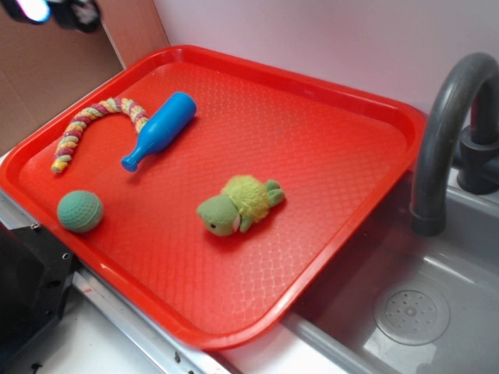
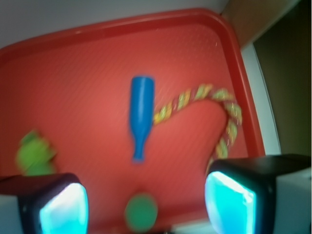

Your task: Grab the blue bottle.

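A red tray rests partly over a grey sink, beside a dark faucet. The blue bottle lies on its side in the far left part of the tray, with its narrow neck pointing toward the near left edge. A braided rope toy curves just beside the bottle's thick end; whether the two touch cannot be told in the exterior view, while in the wrist view one rope end reaches the bottle body. A green ball sits near the tray's near left rim, well apart from the bottle. A green plush turtle lies near the tray centre.

The gripper hangs above the tray (its fingers appear at the bottom corners of the wrist view). The fingers are spread wide apart and hold nothing. In the wrist view, the bottle lies beyond the gap between the fingers, neck toward the camera, and the ball shows between them.
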Motion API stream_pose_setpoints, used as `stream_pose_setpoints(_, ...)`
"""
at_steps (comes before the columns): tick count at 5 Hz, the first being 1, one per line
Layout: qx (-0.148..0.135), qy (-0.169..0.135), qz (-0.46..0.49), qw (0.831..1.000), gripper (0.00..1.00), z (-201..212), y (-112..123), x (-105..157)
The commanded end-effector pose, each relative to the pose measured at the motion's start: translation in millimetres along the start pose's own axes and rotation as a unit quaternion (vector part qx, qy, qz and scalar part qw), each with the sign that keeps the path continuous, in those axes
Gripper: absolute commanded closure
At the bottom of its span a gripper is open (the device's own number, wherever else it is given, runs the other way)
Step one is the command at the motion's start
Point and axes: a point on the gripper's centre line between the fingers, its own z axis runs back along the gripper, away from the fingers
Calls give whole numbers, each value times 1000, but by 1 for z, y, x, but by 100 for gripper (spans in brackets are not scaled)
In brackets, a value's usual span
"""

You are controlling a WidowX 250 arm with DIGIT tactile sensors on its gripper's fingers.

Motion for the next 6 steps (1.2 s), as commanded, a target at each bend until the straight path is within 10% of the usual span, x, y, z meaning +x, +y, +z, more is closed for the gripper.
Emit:
stream_pose_setpoints(1,-5,-17,-5,1000,0,-31,18,52)
stream_pose_setpoints(6,-52,75,-32,995,0,-120,6,65)
